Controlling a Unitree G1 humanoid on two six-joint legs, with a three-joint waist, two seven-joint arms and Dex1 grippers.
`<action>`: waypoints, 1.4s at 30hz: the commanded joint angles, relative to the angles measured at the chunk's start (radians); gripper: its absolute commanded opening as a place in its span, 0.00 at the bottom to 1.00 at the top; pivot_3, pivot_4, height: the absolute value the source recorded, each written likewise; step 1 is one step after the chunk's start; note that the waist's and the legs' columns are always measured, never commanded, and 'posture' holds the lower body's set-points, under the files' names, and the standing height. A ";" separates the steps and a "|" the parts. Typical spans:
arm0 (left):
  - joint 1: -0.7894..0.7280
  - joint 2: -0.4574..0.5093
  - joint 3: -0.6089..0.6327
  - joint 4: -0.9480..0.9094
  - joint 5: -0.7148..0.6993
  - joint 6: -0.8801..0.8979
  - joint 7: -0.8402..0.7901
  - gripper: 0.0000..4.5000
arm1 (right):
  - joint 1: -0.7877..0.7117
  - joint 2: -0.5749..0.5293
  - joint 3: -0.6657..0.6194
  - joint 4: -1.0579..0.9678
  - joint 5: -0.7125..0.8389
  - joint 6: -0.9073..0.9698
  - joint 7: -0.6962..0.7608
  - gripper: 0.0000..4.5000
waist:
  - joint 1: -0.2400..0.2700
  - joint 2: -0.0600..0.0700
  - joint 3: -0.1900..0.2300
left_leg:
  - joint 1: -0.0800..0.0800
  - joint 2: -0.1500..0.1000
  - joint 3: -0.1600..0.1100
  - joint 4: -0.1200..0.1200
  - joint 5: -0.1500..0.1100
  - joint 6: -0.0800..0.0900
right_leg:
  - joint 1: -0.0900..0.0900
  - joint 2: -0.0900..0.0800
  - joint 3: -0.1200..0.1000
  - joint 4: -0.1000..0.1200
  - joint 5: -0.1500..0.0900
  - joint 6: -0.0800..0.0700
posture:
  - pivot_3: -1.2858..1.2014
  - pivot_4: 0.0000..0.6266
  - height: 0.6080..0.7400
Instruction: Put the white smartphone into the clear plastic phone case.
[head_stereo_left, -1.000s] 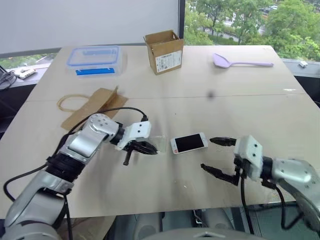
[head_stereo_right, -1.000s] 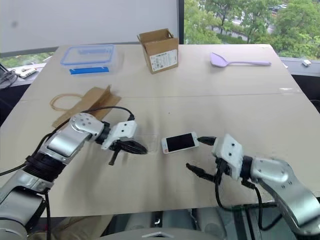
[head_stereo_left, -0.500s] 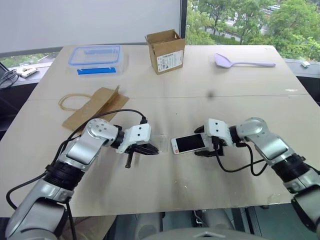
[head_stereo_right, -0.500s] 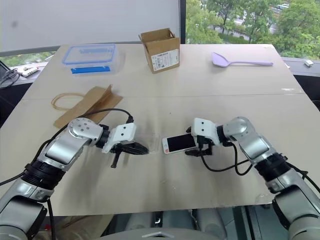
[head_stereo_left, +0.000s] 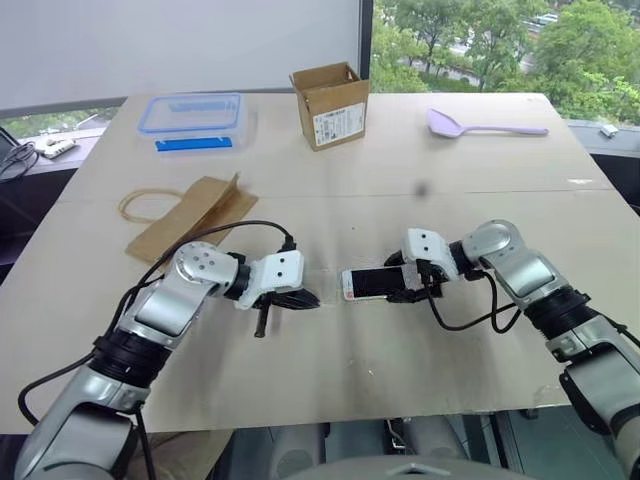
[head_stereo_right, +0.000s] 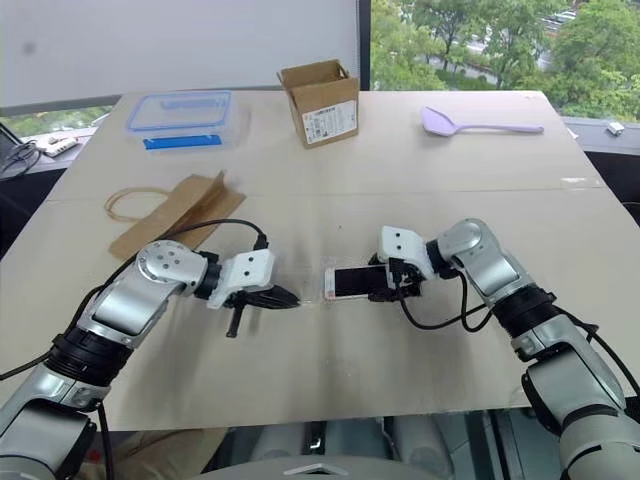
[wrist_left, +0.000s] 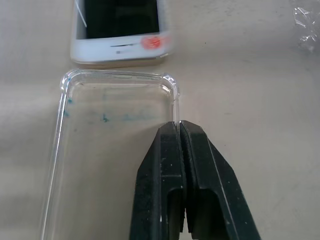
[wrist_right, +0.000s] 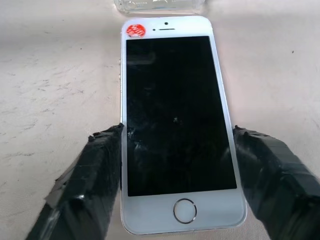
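White smartphone (wrist_right: 175, 125) lies flat, screen up, mid-table (head_stereo_left: 400, 180), well in front of the cardboard box (head_stereo_left: 329, 103). R gripper (head_stereo_left: 408, 282) straddles the phone's home-button end, one finger (wrist_right: 90, 190) against each long edge. Clear plastic phone case (wrist_left: 115, 150) lies just off the phone's other end, red-sticker side, narrow gap, not touching. L gripper (wrist_left: 179, 127) pinches the case's side rim nr the corner closest to the phone, fingers pressed together.
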 joint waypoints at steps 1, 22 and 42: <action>0.014 -0.011 0.025 -0.045 -0.018 -0.006 0.003 0.00 | 0.100 -0.071 -0.021 -0.027 -0.027 0.050 -0.005 0.66 | 0.008 0.000 0.000 | 0.000 0.000 0.000 0.000 0.000 0.000 | 0.000 0.000 0.000 0.000 0.000 0.000 | 0.52 0.24 1.00; -0.323 -0.450 -0.256 0.210 0.153 0.006 0.042 0.00 | 1.089 -0.330 -0.817 -0.752 0.270 0.215 -0.222 0.65 | 0.021 0.001 -0.001 | -0.013 -0.012 -0.009 0.014 -0.005 0.009 | 0.001 -0.004 0.004 -0.004 -0.004 0.010 | 0.52 0.24 1.00; -0.407 -0.621 -0.276 0.218 0.190 0.321 0.080 0.31 | 1.053 -0.293 -0.842 -0.752 0.318 0.204 -0.279 0.62 | 0.017 0.002 0.000 | -0.014 -0.015 -0.012 0.014 -0.006 0.010 | 0.001 -0.004 0.005 -0.004 -0.004 0.010 | 0.52 0.24 1.00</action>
